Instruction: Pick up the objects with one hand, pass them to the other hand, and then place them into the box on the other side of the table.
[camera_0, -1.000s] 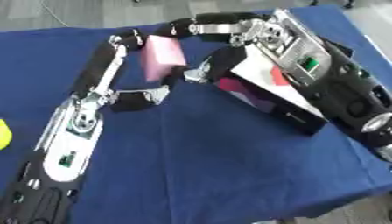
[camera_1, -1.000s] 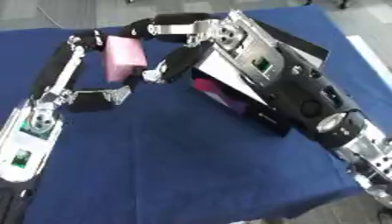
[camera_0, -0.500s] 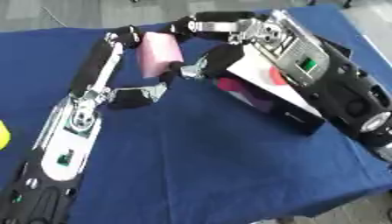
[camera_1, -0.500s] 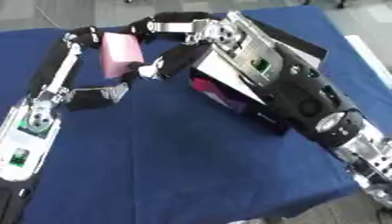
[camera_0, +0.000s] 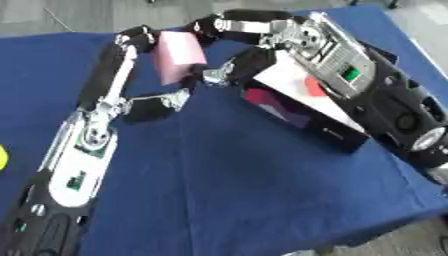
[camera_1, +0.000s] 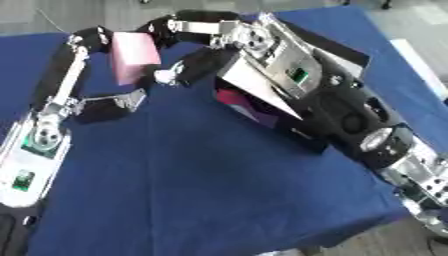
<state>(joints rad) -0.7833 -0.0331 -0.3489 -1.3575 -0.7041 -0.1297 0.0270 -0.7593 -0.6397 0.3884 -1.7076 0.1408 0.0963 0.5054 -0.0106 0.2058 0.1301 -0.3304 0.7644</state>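
The left arm runs up from the near left corner of the counter, its forearm long and straight, bending at the wrist toward the far edge. The left hand sits there with fingers curled around a pink block. The right arm crosses from the right edge, and the right hand meets the same block, its fingers touching the block's lower right side.

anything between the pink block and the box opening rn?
Only the right hand: it sits between the pink block and the box, clearest in the left eye view.
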